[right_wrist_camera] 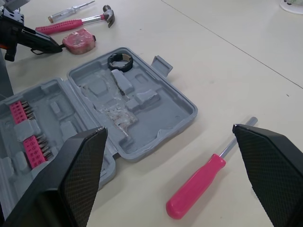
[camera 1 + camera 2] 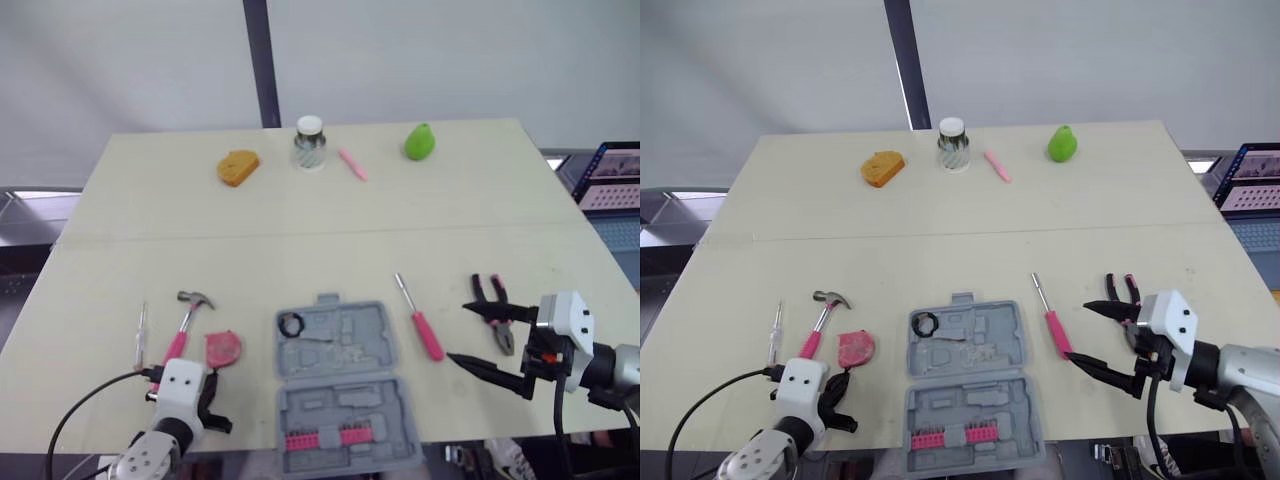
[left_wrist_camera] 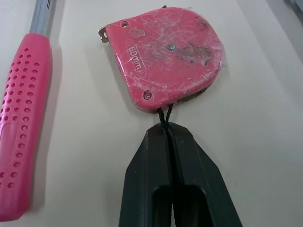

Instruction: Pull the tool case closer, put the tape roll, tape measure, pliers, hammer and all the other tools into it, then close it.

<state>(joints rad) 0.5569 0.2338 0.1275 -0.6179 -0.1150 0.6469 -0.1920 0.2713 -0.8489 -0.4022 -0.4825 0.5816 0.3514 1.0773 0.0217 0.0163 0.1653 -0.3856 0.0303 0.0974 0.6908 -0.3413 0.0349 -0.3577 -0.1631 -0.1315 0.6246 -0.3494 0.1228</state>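
The grey tool case (image 2: 340, 385) lies open near the front edge, with a black tape roll (image 2: 291, 324) in its far left corner and pink bits (image 2: 322, 438) in the near half. The pink tape measure (image 3: 165, 52) lies left of the case, and my left gripper (image 3: 166, 126) is shut on its black cord. The pink-handled hammer (image 2: 185, 325) and a small clear screwdriver (image 2: 141, 335) lie further left. My right gripper (image 2: 485, 340) is open between the pink screwdriver (image 2: 422, 322) and the pliers (image 2: 497, 310).
Along the far edge sit an orange object (image 2: 238, 167), a lidded jar (image 2: 309, 143), a pink pen (image 2: 352, 164) and a green object (image 2: 419, 141). A laptop (image 2: 610, 180) stands beyond the table's right edge.
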